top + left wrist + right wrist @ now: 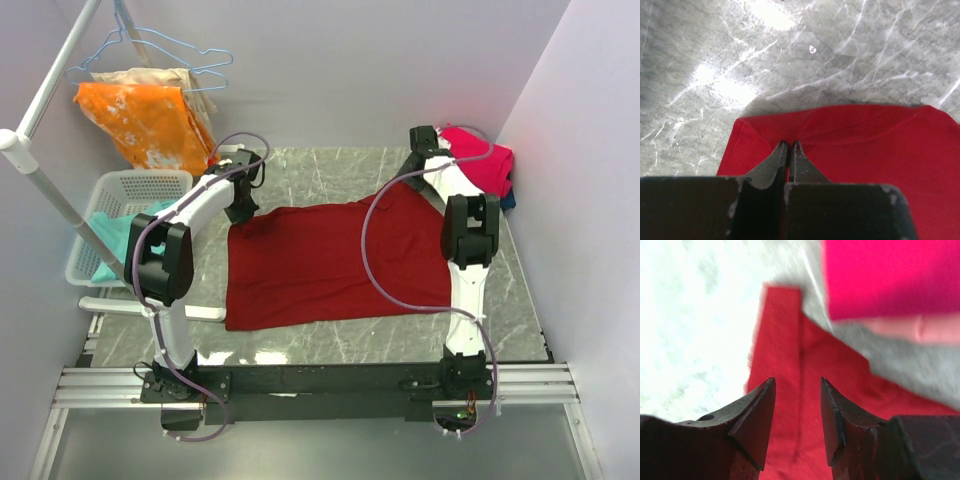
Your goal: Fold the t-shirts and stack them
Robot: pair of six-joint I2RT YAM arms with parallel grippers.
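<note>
A dark red t-shirt [320,262] lies spread on the grey marbled bench [330,165] between pale lilac walls [350,70], with a bright pink t-shirt [488,168] at the far right corner. The left fingers [780,159] are pinched together on the red shirt's far left edge. The right fingers [757,415] stand parted over its far right corner, empty.

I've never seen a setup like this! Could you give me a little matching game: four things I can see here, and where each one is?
1. dark red t-shirt
2. bright pink t-shirt
3. white basket
4. orange cloth

A. hanging at the far left
B. far right corner of the table
C. spread out mid-table
D. off the table's left edge, teal cloth inside

Pairs: 1-C, 2-B, 3-D, 4-A.
</note>
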